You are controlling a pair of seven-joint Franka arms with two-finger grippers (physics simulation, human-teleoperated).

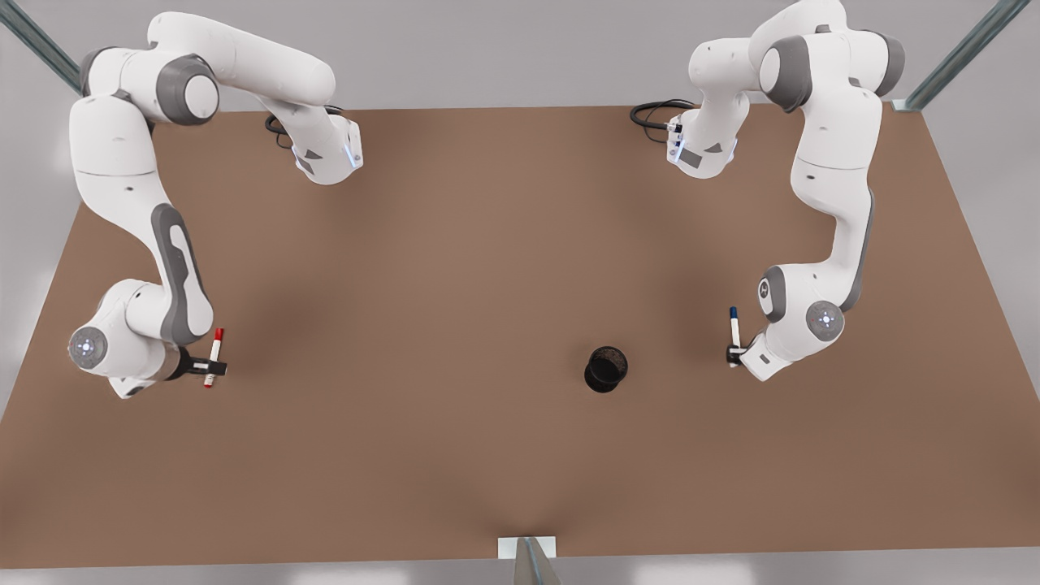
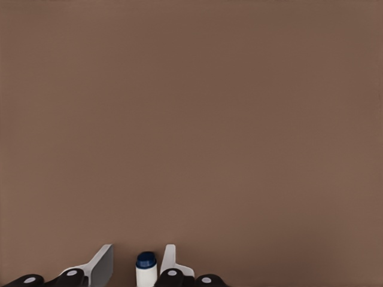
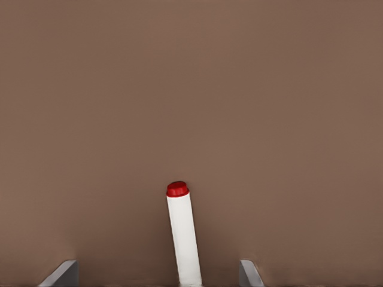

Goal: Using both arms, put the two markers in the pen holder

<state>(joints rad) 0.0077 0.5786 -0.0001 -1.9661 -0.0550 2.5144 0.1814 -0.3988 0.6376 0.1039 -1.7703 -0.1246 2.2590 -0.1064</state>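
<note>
The blue-capped marker [image 1: 734,329] lies at the front view's right, and my left gripper [image 1: 735,354] is down over its lower end. In the left wrist view its blue cap [image 2: 146,260] sits between the narrowed fingers [image 2: 103,263], close to one and clear of the other. My right gripper [image 1: 209,368] is at the front view's left, over the red-capped marker [image 1: 214,356]. The right wrist view shows that white marker [image 3: 183,239] lying between widely parted fingers [image 3: 61,274], nearer the right-hand one, touching neither. The black pen holder [image 1: 606,368] stands upright between the arms, nearer the left gripper.
Bare brown tabletop [image 1: 455,268] stretches between the two arms and around the holder. A metal post [image 1: 528,561] stands at the table's near edge. Black cables [image 1: 654,114] lie at the far edge by the arm bases.
</note>
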